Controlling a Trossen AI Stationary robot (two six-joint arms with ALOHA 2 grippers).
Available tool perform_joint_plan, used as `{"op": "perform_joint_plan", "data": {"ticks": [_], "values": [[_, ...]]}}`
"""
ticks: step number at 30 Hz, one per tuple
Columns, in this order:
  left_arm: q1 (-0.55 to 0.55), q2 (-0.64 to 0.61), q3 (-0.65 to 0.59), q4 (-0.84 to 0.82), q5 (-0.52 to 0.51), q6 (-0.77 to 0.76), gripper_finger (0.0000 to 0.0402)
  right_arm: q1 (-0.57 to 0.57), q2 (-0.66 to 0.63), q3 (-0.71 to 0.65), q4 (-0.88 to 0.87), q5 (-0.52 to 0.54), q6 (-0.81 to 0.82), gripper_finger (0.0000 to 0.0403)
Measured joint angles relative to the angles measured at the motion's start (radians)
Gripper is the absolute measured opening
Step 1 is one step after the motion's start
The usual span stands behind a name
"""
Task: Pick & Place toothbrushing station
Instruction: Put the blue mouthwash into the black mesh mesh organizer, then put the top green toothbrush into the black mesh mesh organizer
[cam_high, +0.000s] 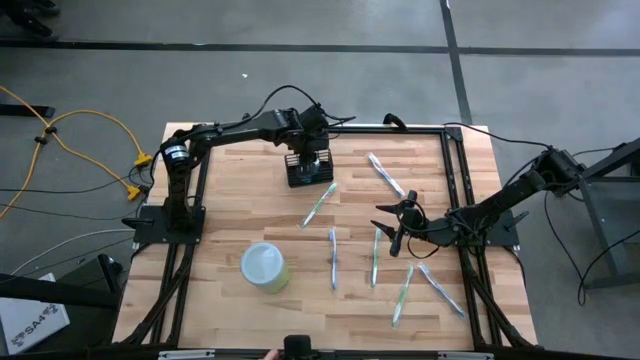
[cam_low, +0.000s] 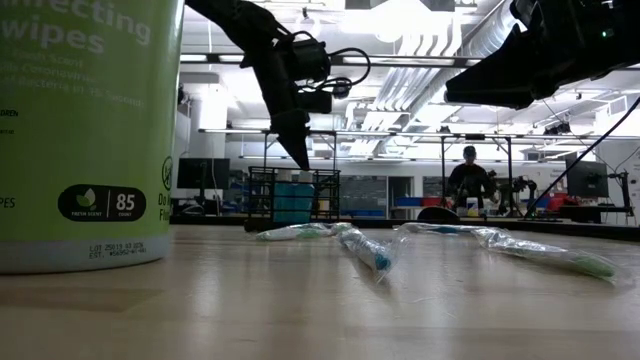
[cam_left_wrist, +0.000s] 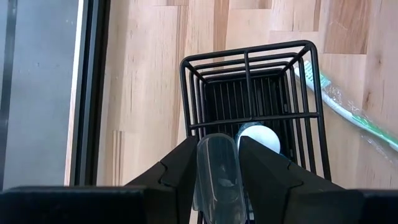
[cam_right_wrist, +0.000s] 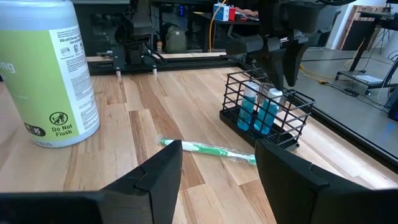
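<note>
The toothbrushing station, a black wire holder (cam_high: 305, 172), stands on the wooden table at the far middle. Two small bottles of blue liquid stand in it (cam_right_wrist: 258, 109). My left gripper (cam_left_wrist: 217, 163) is right above the holder (cam_left_wrist: 249, 51), pointing steeply down, closed around the top of one bottle. The white cap of the other bottle (cam_left_wrist: 266, 138) shows inside the holder. My right gripper (cam_high: 393, 225) waits open at the table's right, clear of the table. My left gripper has the clear upper end of a bottle (cam_left_wrist: 217, 177) between its two fingers. The fingers come from above, slanting down over the holder. The bottle stands about upright below them, its lower part inside the holder (cam_right_wrist: 268, 115).
Several wrapped toothbrushes lie loose on the table: one beside the holder (cam_high: 320, 203), one to its right (cam_high: 385, 175), others toward the near right (cam_high: 375, 255). A yellow-green wipes can (cam_high: 265, 268) stands near the front. Black frame rails edge the table.
</note>
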Motion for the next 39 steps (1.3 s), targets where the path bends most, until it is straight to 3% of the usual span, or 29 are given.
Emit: {"op": "perform_joint_plan", "data": {"ticks": [19,39], "values": [[-0.029,-0.026,-0.004,-0.023,-0.100,-0.031,0.0119,0.000,0.000,0.000,0.000,0.000,0.000,0.0195],[-0.042,-0.058,-0.002,-0.021,-0.100,-0.050,0.0119,0.000,0.000,0.000,0.000,0.000,0.000,0.0195]]}}
